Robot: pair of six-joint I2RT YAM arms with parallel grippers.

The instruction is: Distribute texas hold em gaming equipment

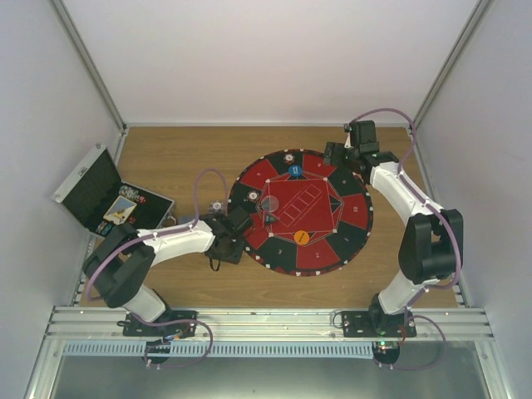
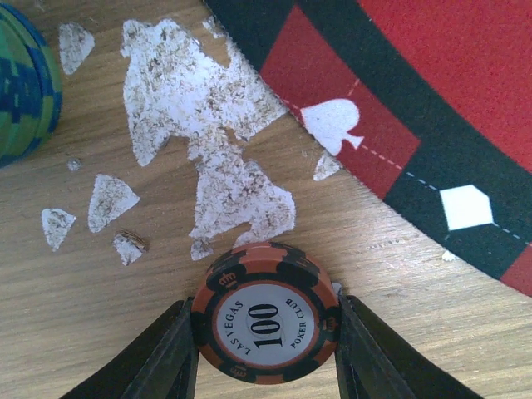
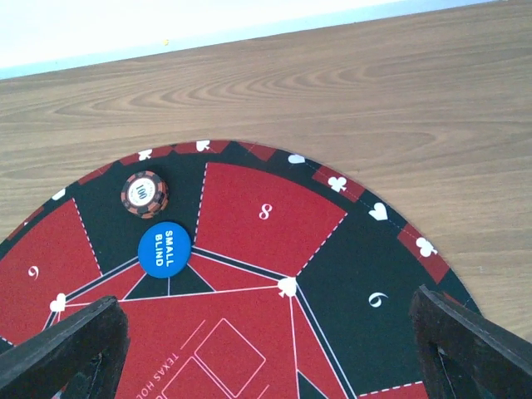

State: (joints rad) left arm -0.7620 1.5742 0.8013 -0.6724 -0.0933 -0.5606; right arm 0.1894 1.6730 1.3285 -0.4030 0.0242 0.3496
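— Where is the chip on your left side?
— Your left jaws are shut on a dark red chip [image 2: 264, 320], one finger against each side of its striped rim, the "100" face turned up to the wrist camera. It sits over bare counter [image 2: 108, 332], just off the left rim of the mat [image 2: 416, 158] and not over the felt. You can't tell from here whether it touches the wood.
— Anything close to it?
— A teal chip [image 2: 25, 83] lies on the counter well apart from the jaws, away from the mat.
— And your right side?
— Your right jaws stand wide with nothing between them, above the part of the mat nearest the counter's far edge. Ahead of them a second chip [image 3: 145, 194] lies on a black segment, the blue disc [image 3: 165, 248] marked "SMALL BLIND" just beside it.
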